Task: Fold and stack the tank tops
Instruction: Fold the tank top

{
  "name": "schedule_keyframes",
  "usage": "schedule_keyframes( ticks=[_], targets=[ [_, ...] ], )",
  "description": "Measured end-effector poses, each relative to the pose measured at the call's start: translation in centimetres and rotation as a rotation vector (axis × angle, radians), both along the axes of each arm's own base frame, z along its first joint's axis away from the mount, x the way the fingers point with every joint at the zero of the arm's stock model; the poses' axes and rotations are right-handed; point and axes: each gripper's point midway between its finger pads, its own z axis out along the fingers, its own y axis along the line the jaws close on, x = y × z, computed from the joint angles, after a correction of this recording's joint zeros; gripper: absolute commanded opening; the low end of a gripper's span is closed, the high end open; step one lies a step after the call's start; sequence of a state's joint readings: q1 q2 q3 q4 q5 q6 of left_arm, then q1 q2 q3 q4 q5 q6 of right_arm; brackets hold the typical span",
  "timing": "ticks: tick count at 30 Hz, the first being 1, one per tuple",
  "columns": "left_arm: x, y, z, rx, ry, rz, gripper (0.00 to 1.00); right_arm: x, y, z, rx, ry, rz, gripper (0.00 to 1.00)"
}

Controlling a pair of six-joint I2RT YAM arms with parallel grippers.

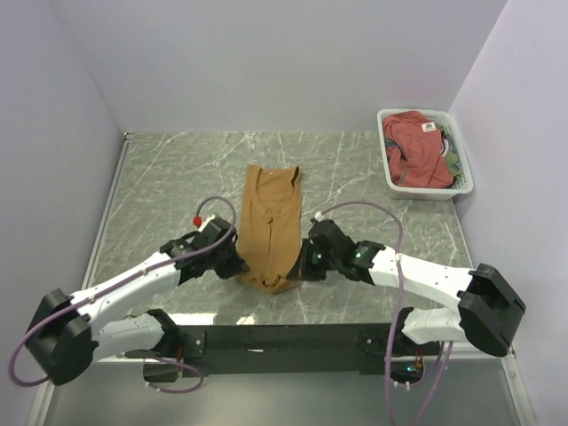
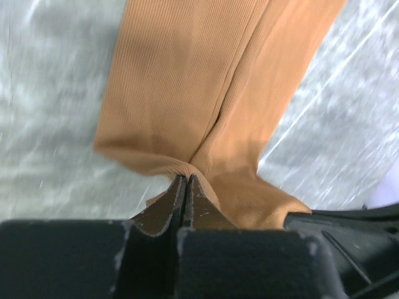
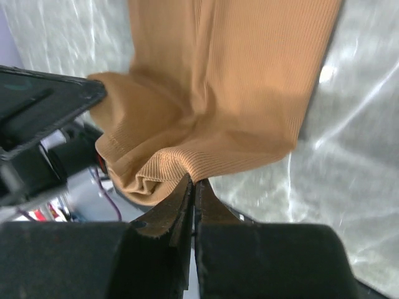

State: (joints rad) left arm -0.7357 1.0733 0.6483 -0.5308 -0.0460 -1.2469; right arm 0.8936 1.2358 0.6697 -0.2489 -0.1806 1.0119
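White basket (image 1: 387,164) far right holding rust-red tank top (image 1: 419,146). Tan tank top (image 1: 271,217) lying near-to-far, neckline pointing far; left end effector (image 1: 238,266) and right end effector (image 1: 302,264) clenching its near hem.

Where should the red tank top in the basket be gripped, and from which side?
Grip the red tank top at a raised fold near its middle, coming down from above: it lies crumpled inside the white basket, whose walls probably block a sideways approach.
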Motion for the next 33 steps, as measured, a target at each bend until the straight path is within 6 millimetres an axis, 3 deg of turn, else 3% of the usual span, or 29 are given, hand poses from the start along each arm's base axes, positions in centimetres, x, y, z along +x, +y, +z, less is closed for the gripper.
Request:
schedule_keyframes(
  ticks=[11,16,23,31,33],
  targets=[
    [8.3,-0.2,0.6,0.017,-0.034,0.057,0.0,8.1,0.1,0.4,-0.037,-0.041,-0.057,0.01],
    [12.3,-0.3,-0.2,0.013,-0.034,0.066,0.01,11.3,0.6,0.2,-0.037,-0.049,-0.065,0.0],
    [16.0,0.0,-2.0,0.007,-0.008,0.079,0.01,16.0,0.4,0.0,-0.03,-0.051,-0.099,0.0],
    [20.1,-0.2,-0.8,-0.029,-0.05,0.091,0.0,20.0,0.5,-0.7,-0.028,-0.052,-0.115,0.0],
    [20.8,-0.2,-1.0,-0.032,-0.052,0.088,0.01,20.7,0.6,-1.0,-0.03,-0.05,-0.115,0.05]
  ],
)
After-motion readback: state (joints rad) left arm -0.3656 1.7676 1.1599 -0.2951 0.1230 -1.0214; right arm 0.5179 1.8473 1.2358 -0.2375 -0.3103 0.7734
